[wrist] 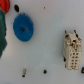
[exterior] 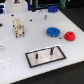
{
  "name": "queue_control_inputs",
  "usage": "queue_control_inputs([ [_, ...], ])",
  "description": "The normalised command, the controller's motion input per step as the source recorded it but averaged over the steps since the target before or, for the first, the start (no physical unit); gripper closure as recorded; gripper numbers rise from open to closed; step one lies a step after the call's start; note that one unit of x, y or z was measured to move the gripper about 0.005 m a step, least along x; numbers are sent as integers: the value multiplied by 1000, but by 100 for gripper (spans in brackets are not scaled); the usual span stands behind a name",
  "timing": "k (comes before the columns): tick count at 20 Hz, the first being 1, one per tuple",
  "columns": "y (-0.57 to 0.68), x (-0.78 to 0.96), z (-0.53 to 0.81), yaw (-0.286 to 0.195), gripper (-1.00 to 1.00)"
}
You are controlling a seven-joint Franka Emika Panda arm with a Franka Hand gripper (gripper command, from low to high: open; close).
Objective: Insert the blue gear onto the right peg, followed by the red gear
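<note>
The blue gear [exterior: 52, 32] lies flat on the white table, right of centre in the exterior view, and it also shows in the wrist view [wrist: 23, 27]. Just beside it toward the exterior view's right lies the smaller red gear [exterior: 69, 36]; a red shape [wrist: 4, 6] cut off by the wrist picture's edge looks like the same gear. The white black-bordered plate [exterior: 32, 61] sits nearer the front. The right peg [exterior: 52, 51] stands on it, thin, dark and bare. A gripper finger shows at the wrist view's left edge, none in the exterior view.
A beige block with pins [exterior: 18, 27] [wrist: 72, 52] stands at the exterior view's left. Small dark bits [exterior: 45, 16] [wrist: 25, 75] dot the table. Dark and blue items [exterior: 52, 8] line the back edge. A dark green gripper finger crosses the wrist picture's edge.
</note>
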Motion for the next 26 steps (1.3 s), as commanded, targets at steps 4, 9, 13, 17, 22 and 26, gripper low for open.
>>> queue_control_inputs([
  [4, 616, -468, -115, 0, -100],
  [9, 610, -394, -194, 0, -100],
  [13, 432, -232, -401, 0, -100],
  [17, 347, -193, -488, 0, -100],
  [22, 259, -180, -538, 0, -100],
  [26, 58, -221, -555, 0, -100],
])
